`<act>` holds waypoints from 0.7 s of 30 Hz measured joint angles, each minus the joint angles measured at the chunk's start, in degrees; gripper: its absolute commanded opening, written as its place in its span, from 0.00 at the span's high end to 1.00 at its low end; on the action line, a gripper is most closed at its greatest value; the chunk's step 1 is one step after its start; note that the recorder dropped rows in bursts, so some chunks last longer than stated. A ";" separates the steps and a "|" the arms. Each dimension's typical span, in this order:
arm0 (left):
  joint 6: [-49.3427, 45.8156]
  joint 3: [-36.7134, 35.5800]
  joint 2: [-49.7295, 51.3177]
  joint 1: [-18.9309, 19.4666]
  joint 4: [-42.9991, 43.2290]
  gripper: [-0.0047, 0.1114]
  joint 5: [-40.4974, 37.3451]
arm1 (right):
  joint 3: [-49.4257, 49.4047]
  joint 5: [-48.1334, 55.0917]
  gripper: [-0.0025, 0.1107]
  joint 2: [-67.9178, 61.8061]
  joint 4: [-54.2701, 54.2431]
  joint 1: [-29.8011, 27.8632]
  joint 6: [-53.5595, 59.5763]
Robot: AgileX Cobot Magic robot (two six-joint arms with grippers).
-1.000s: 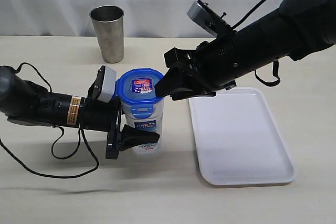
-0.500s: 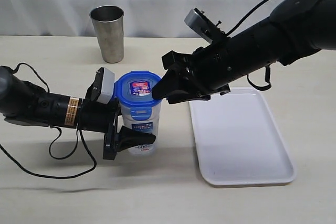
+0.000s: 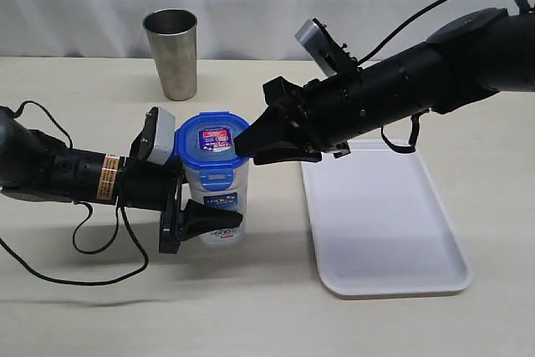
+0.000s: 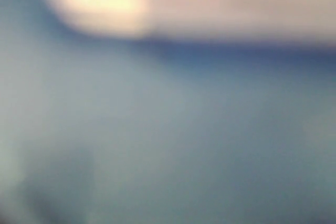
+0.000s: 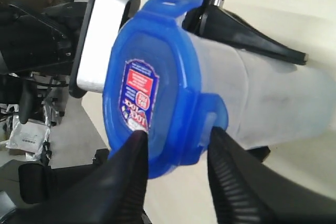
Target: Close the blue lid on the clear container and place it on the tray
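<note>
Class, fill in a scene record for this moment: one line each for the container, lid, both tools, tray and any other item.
clear container: upright on the table, beside the tray
blue lid: sitting on the container's mouth
left tool: gripping the container's lower body
right tool: fingertips straddling the lid's rim flap; grip unclear
tray: white, holds nothing
steel cup: upright, behind the container

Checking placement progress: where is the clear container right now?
In the exterior view the clear container is upright just left of the tray, not on it, held by the left gripper.

Exterior frontal, right wrist close on blue lid (image 5: 152, 93)
</note>
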State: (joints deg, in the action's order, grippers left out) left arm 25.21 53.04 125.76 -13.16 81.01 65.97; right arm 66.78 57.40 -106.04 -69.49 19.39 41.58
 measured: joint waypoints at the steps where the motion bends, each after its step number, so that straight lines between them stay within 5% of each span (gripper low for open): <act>1: 0.00 0.00 0.00 0.11 0.00 0.96 0.10 | 0.00 0.00 0.76 0.00 0.00 0.00 0.56; 10: -0.21 0.00 0.00 -0.25 0.00 0.96 0.10 | 0.04 -1.11 0.43 2.60 3.77 0.72 4.04; 21: 0.01 0.10 0.00 -1.08 -0.21 0.96 3.20 | 0.14 -1.46 0.41 8.53 10.75 1.69 3.75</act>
State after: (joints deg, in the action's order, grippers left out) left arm 25.22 53.15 125.76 -14.24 80.80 69.17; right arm 66.91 55.94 -97.51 -58.74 21.08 45.33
